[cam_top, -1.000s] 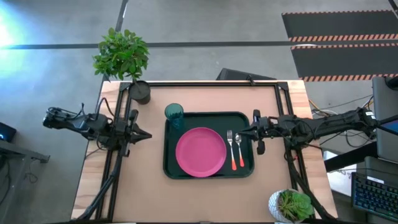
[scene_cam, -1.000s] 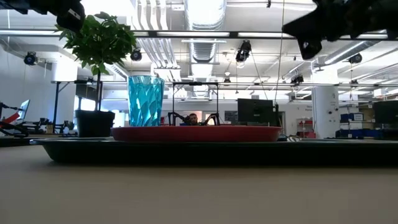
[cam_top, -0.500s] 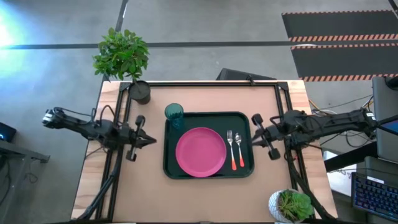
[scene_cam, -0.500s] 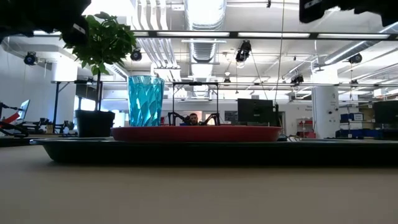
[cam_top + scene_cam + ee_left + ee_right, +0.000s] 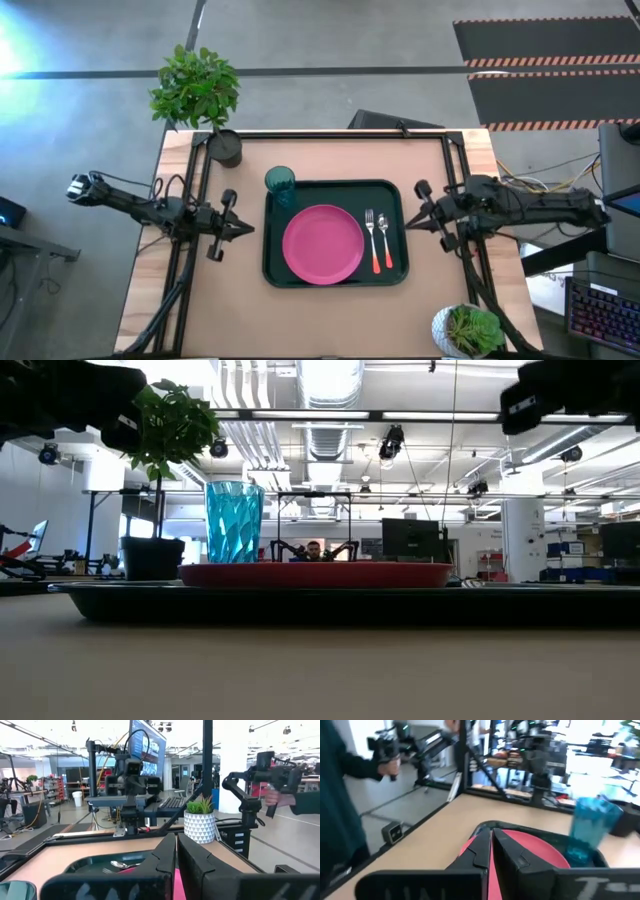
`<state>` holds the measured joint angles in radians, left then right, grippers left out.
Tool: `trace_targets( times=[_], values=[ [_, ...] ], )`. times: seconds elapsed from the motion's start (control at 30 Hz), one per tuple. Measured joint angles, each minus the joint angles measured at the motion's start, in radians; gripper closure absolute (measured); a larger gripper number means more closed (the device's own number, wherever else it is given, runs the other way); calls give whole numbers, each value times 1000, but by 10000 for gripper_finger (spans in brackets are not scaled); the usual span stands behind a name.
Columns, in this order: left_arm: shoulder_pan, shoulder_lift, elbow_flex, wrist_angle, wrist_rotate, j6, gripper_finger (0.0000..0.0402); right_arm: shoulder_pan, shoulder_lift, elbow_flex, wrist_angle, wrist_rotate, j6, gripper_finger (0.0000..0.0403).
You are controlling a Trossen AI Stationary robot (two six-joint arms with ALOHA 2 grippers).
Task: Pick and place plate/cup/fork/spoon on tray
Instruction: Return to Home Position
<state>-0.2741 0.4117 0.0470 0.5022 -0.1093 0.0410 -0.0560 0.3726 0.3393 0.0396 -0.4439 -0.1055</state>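
The dark tray (image 5: 270, 262) lies mid-table. The pink plate (image 5: 323, 243) lies flat on it, and the fork (image 5: 371, 228) and spoon (image 5: 385, 230), both with orange-red handles, lie side by side to the plate's right. The teal cup (image 5: 280, 185) stands upright at the tray's far left corner. My left gripper (image 5: 240, 229) is shut and empty left of the tray, pointing at it. My right gripper (image 5: 408, 222) is shut and empty just right of the tray. Both hover above the table, as the low view shows. In the right wrist view (image 5: 491, 845) the plate (image 5: 540, 852) and cup (image 5: 590, 827) lie ahead.
A leafy plant in a dark pot (image 5: 225, 146) stands at the far left corner. A small plant in a white pot (image 5: 467, 330) stands at the near right. Dark frame rails run along the far edge and both sides. A person holding a handle shows beyond the table (image 5: 300, 800).
My right gripper has drawn back from over the tray's right part toward the table's right edge and turned about its own axis. My left gripper has shifted a little toward the near edge and also turned about its axis. The tableware has kept still.
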Motion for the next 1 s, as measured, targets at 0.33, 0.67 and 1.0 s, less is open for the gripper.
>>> trace_targets(
  times=[0.33,0.67,1.0],
  values=[
    [0,-1,-1,-2,-1,1,402,-70,-281,-201,39,106,96,394],
    [0,9,-5,1,-16,-2,402,-69,-346,-325,123,131,184,394],
    [0,88,-38,138,-67,-36,402,-69,-350,-326,130,132,184,394]
  ],
)
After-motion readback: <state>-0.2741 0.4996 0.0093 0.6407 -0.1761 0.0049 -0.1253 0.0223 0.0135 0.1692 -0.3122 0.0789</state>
